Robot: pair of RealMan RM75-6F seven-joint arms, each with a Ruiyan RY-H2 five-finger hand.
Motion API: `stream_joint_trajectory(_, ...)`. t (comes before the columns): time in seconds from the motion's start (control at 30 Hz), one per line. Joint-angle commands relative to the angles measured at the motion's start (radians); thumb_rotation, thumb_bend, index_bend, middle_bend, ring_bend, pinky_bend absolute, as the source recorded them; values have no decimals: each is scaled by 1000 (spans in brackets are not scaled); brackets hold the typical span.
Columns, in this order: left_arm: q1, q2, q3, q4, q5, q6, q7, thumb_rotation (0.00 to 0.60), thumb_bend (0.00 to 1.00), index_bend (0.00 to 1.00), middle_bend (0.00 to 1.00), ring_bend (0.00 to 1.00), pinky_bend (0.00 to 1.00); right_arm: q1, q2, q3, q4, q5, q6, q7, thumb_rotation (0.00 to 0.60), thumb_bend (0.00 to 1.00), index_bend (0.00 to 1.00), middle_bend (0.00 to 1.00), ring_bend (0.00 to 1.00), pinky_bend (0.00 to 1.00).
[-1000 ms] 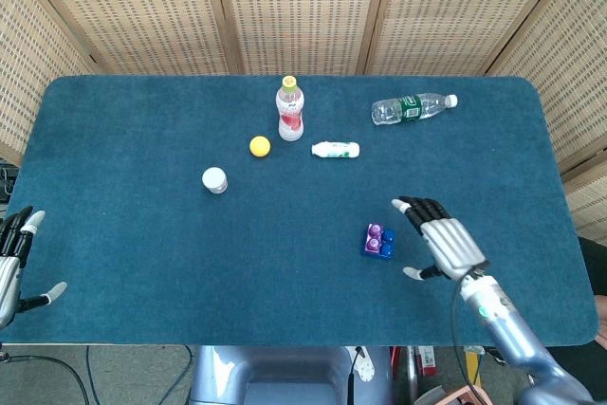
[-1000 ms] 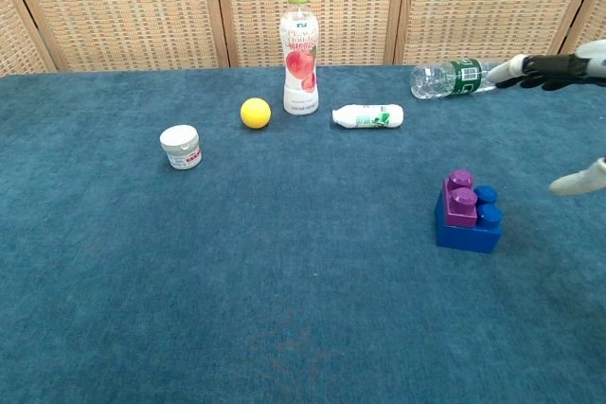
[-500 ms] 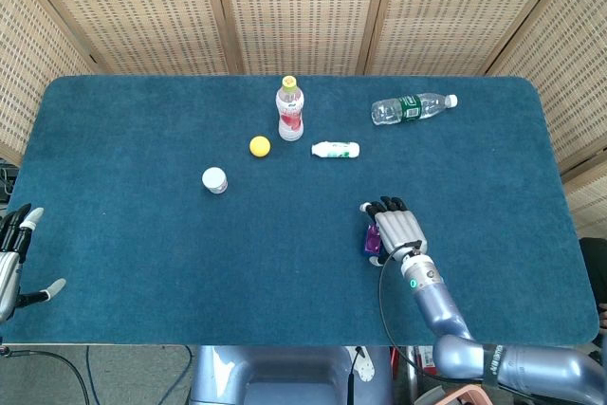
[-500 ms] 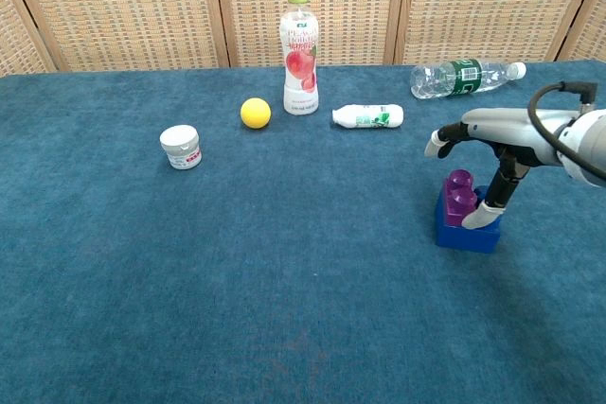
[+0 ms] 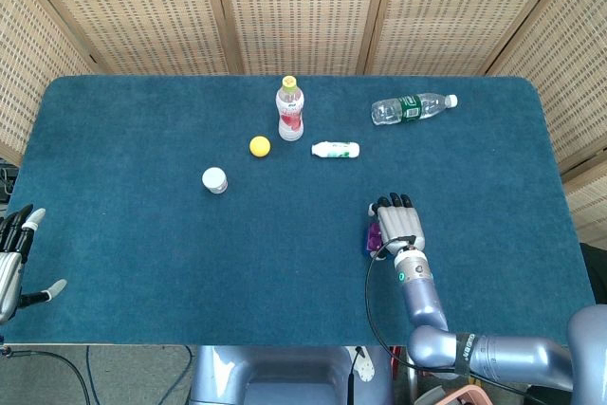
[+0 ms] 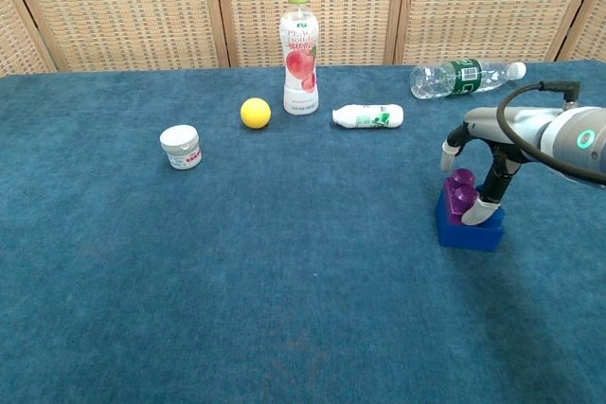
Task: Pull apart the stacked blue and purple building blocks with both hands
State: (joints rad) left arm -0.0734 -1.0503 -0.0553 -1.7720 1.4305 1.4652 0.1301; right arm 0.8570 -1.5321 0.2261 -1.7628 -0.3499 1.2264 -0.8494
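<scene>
On the right part of the blue table stands the stack: a purple block (image 6: 463, 198) on top of a larger blue block (image 6: 469, 231). My right hand (image 6: 502, 144) arches over it from the right. The thumb touches the purple block's right side and the fingertips (image 6: 450, 150) hang just above its left side, not closed around it. From the head view the right hand (image 5: 399, 225) covers most of the stack, leaving only a sliver of the purple block (image 5: 374, 237) showing. My left hand (image 5: 11, 263) hangs open and empty off the table's near left edge.
At the back stand an upright peach drink bottle (image 6: 300, 52), a yellow ball (image 6: 255, 113) and a small white jar (image 6: 180, 147). A small white bottle (image 6: 367, 116) and a clear water bottle (image 6: 464, 76) lie on their sides behind the stack.
My right hand has swung in from the right and settled over the stack, its thumb coming against the purple block. The blocks and the left hand have not moved.
</scene>
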Motion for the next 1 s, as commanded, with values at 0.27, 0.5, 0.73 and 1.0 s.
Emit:
stream_joint_trajectory(0.27,-1,-2,3,-2,1,1,5,600,0,0,0,0,0,8,-1,2,1,33,2,-5,600,0,313,148,0,0)
stream_joint_trajectory(0.5,-1,-2,3,0,1,1,2,600,0,0,0,0,0,12,-6,-2,24,45,-8,-4,600,41,374,151,0,0)
stream_joint_trajectory(0.73,-4,-3,5,2,-2,-3,4,600,0,0,0,0,0,15,-6,-20,22,20,-5,-11,600,190,535,227,0,0)
stream_joint_trajectory(1.0,-14,-9,3,7,-10,-21,9,600,0,0,0,0,0,-17,40,9,-38,-80,-28,102,600,271,611,249,0,0)
